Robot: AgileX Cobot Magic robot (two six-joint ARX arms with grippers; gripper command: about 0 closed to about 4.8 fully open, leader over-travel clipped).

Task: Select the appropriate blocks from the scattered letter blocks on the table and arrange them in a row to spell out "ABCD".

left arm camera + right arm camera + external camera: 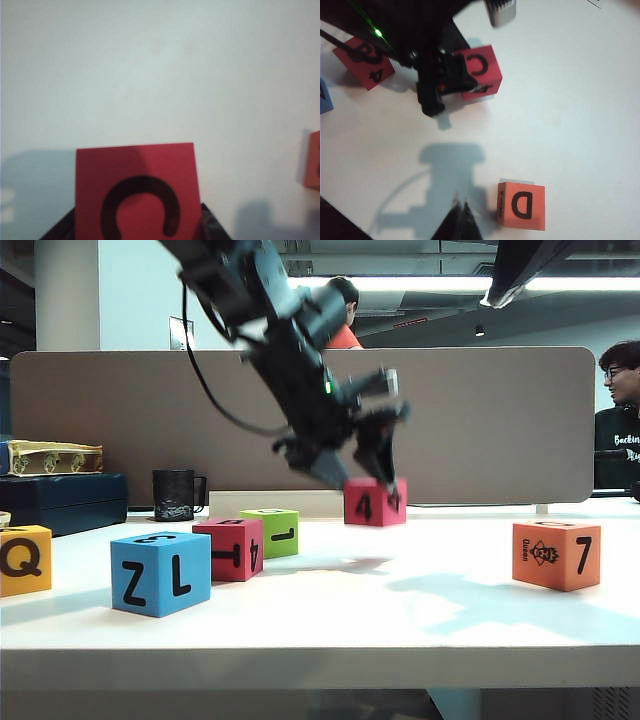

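Note:
The pink-red block (368, 505), with C on top and 4 on its front, is held in the air above the back middle of the table (420, 625). My left gripper (362, 480) reaches down over it. In the left wrist view the same pink-red block (135, 185) fills the gap, and both fingers (212, 222) press its sides. The orange block (556, 554) shows 7 at the right and D (521, 205) on top. My right gripper (460, 211) hovers shut high above that block. The yellow-orange Q block (24, 560) sits at the far left and the red block (230, 549) left of centre.
A blue Z L block (160, 573) stands front left, with a lime-green block (272, 532) behind the red one. A black mug (175, 495) and dark boxes (60, 500) sit back left. A beige partition (480, 420) closes the back, with people behind it.

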